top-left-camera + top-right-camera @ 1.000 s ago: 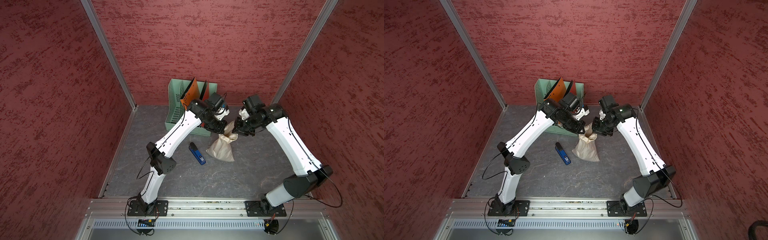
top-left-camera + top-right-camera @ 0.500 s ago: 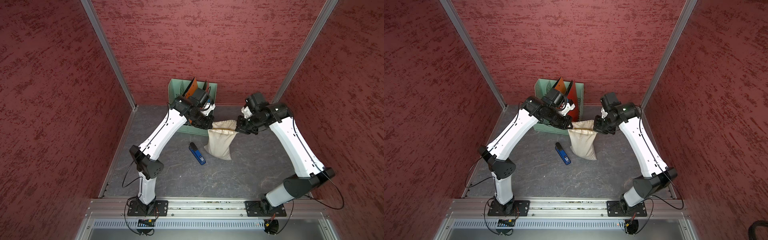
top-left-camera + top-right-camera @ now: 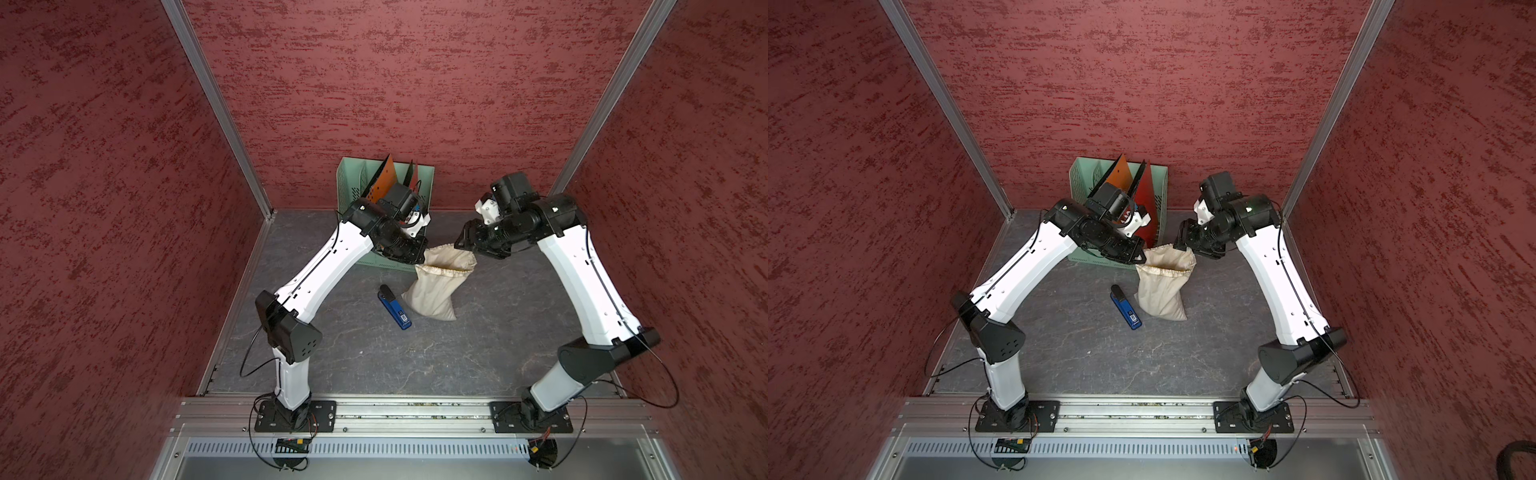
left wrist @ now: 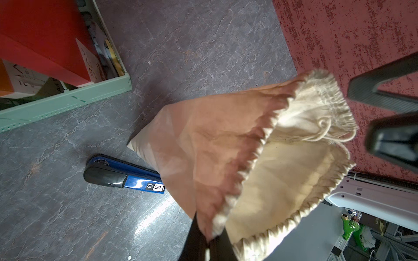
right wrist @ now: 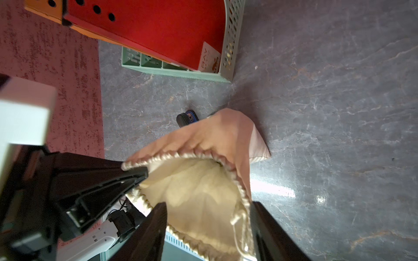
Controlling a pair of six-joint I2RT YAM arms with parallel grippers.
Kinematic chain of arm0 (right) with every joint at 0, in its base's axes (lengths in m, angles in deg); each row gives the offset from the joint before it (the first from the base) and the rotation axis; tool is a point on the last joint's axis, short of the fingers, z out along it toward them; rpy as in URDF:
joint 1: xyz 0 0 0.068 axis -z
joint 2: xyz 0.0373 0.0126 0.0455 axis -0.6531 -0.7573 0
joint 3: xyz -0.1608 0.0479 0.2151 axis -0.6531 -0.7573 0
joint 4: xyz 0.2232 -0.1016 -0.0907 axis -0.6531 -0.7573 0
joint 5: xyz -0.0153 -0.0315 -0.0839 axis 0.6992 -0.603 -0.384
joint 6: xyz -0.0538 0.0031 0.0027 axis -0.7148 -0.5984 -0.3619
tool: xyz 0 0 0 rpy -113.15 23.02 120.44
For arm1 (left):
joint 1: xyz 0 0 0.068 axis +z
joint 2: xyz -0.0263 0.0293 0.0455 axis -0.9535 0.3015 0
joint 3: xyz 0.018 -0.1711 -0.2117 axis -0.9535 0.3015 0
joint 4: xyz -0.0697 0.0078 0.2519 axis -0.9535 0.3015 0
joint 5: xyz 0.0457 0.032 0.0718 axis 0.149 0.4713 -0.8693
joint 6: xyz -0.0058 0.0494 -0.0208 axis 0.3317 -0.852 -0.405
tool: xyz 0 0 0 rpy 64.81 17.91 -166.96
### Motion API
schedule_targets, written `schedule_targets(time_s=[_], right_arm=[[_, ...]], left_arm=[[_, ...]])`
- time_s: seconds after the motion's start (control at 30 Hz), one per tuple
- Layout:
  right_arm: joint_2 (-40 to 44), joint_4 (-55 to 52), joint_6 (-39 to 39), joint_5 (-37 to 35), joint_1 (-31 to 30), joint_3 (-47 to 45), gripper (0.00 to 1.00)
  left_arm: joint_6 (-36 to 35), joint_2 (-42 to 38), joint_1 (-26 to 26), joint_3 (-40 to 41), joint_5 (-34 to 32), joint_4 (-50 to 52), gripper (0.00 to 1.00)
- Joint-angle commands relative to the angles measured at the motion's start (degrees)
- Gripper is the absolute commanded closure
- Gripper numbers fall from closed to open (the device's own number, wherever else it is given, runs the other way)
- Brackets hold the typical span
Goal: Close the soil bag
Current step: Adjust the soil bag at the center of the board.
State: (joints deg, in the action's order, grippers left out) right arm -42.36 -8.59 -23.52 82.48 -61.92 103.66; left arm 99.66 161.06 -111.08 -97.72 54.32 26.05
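The white and black left arm [image 3: 328,266] rises from the near edge of the grey table [image 3: 415,365], bends at the elbow and leans toward the far edge. The white and black right arm [image 3: 582,282] mirrors it, so the two wrists face each other. The black left gripper [image 4: 204,245] has its jaws pressed together on the ruffled rim of the cream-beige cloth soil bag [image 4: 214,146], while the black right gripper [image 5: 209,210] has its jaws apart, just off the opposite part of that rim.

Mottled red walls [image 3: 415,83] enclose a grey marbled floor [image 3: 374,357].
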Motion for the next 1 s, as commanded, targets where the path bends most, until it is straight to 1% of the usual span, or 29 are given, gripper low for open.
schedule_targets(time_s=[0.0,0.13,0.3,0.4,0.5,0.57,0.6,0.7,0.77,0.83,0.97], right_arm=[[-5.79,-8.52,-4.89,-2.39,0.23,5.27,0.34],[-9.44,-12.82,-7.65,-4.51,0.31,10.40,0.33],[-10.92,-13.44,-8.49,-2.68,0.36,10.64,0.36],[-10.97,-13.83,-9.23,-2.64,0.36,9.70,0.42],[-10.39,-13.81,-9.60,-2.12,0.32,9.15,0.49],[-9.63,-13.60,-9.24,-1.64,0.33,9.09,0.51],[-9.11,-13.51,-9.08,-1.58,0.32,9.00,0.48],[-7.46,-13.14,-8.20,-1.94,0.32,8.37,0.33],[-5.76,-12.17,-7.74,-1.60,0.37,7.68,0.26],[-4.29,-11.23,-7.42,-0.61,0.36,6.90,0.24],[-2.93,-11.14,-7.79,0.62,0.32,4.01,0.23]], left_arm=[[-0.59,-2.25,-0.22,-0.27,0.22,-0.65,0.98],[-0.46,-2.78,-0.22,-0.22,-0.60,-0.35,0.97],[-0.24,-2.68,-0.06,0.13,-0.75,-0.41,0.97],[-0.15,-2.48,-0.05,-0.07,-0.87,-0.44,0.97],[-0.19,-2.29,0.12,-0.50,-1.04,-0.26,0.94],[-0.15,-2.30,0.40,-0.63,-1.06,-0.33,0.93],[-0.11,-2.28,0.44,-0.83,-0.98,-0.40,0.93],[-0.11,-2.20,0.53,-1.16,-0.76,-0.40,0.93],[-0.11,-2.04,0.57,-1.16,-0.57,-0.25,0.93],[-0.11,-1.86,0.51,-1.13,-0.25,-0.17,0.93],[-0.02,-1.91,0.53,-1.30,-0.35,-0.33,0.93]])
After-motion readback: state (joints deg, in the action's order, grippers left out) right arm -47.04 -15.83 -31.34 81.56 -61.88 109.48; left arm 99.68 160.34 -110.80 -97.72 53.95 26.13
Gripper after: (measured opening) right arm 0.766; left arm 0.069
